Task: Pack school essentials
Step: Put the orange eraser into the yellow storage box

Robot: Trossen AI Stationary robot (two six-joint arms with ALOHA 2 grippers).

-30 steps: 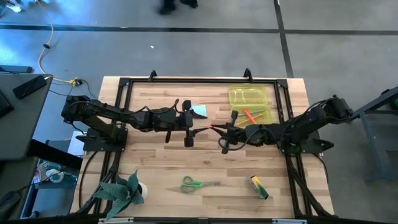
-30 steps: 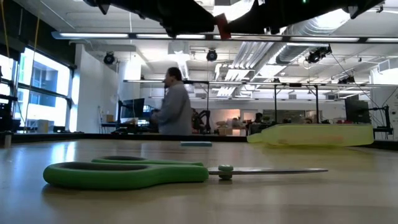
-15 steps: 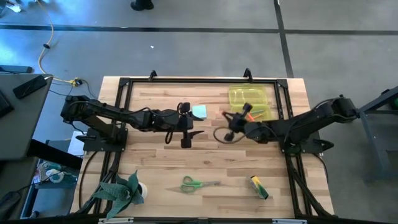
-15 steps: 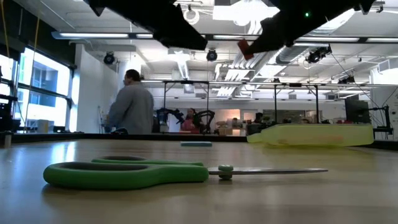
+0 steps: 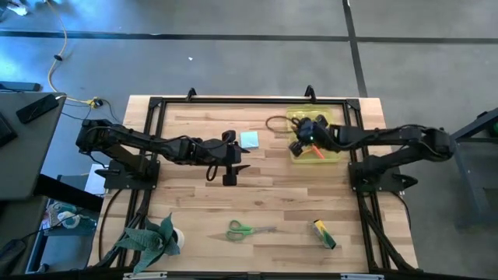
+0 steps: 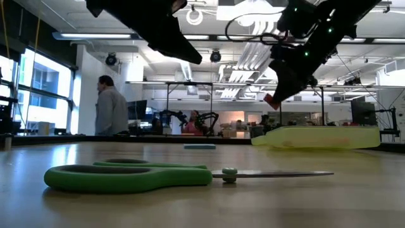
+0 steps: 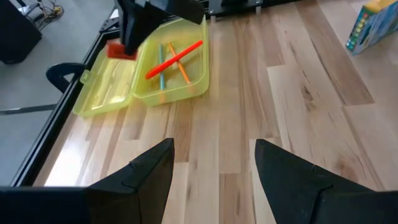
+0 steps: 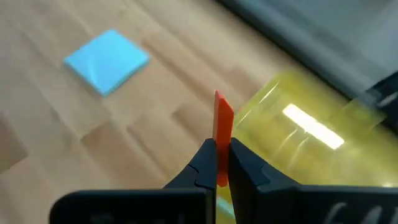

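Observation:
My right gripper (image 5: 297,145) hangs above the left edge of the translucent yellow case (image 5: 314,132) and is shut on the tiny red piece (image 8: 222,121), which also shows in the low view (image 6: 272,101). A red-orange marker (image 7: 176,58) and pencils lie in the case. My left gripper (image 5: 231,165) is open over the table's middle and holds nothing. The light-blue note pad (image 5: 249,139) lies flat near it. The green-handled scissors (image 5: 247,229) and the yellow-green box (image 5: 324,233) lie near the table's near edge. My right gripper pinches the tiny red piece between its two fingertips (image 8: 205,163), by the end nearest the wrist (image 8: 222,155). The fingers point down at a slant from above. The piece is lifted clear and sticks out past the fingertips, over the case.
A green leafy plant (image 5: 152,237) sits at the near-left corner. A black frame (image 5: 233,102) runs along the table's far edge and sides. Bare wood lies between the note pad and the scissors. A person (image 6: 111,111) stands in the room beyond the table.
My right gripper has carried the red piece from the table's middle, close to my left gripper, toward the far right, and now hangs over the yellow case with its fingers tipped downward. My left gripper has stayed near the middle. The person behind has walked leftward.

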